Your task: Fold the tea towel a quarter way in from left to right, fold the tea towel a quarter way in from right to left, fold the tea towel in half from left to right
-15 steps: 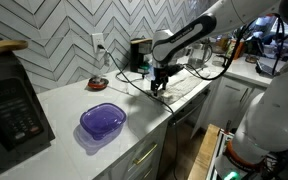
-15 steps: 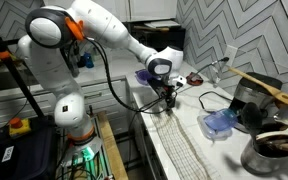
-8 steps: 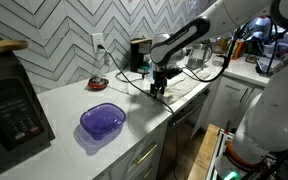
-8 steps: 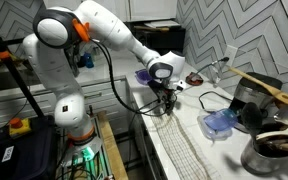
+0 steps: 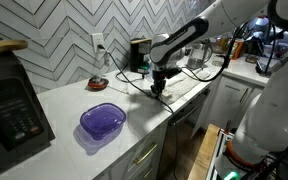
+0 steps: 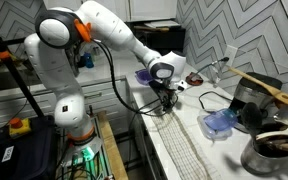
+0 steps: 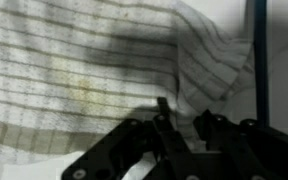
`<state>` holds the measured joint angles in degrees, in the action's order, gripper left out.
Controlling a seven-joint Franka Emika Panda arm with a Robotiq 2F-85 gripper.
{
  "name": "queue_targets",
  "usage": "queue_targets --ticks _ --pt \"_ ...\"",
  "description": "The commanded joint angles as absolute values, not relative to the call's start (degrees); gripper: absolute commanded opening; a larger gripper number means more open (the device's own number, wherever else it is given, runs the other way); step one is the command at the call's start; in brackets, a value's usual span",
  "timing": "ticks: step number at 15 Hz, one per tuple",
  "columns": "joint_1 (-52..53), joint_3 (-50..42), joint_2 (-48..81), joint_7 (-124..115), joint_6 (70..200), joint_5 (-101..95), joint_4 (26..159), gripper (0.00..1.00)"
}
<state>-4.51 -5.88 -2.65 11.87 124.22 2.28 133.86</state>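
The tea towel (image 6: 189, 150) (image 5: 176, 90), a whitish cloth with thin grey stripes, lies along the counter edge in an exterior view. It shows more faintly beside the arm. In the wrist view the tea towel (image 7: 74, 70) fills most of the frame, with a raised fold at the upper right. My gripper (image 7: 184, 118) points straight down onto one end of the towel, its fingers drawn in on a bunched ridge of cloth. Both exterior views show the gripper (image 5: 158, 90) (image 6: 167, 100) low on the counter, touching the cloth.
A purple bowl (image 5: 103, 121) sits on the white counter, apart from the towel. A microwave (image 5: 9, 105) stands at one end. A small light-blue object (image 6: 219, 122), a metal pot (image 6: 274, 150) and cables lie beyond the towel. The counter edge runs right beside the towel.
The jaws have closed in from wide open onto the cloth. The arm has barely moved.
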Motion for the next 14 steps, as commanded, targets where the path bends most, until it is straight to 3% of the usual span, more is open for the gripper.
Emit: queue_targets --ticks 1,13,14 --pt "-5.3 -6.3 -4.1 12.0 122.6 0.9 133.8 0.01" --pt "-10.8 -11.7 -13.4 13.4 119.8 -7.6 132.5 0.02" --pt "-10.1 -10.9 -12.9 12.2 120.8 -6.9 132.7 0.08"
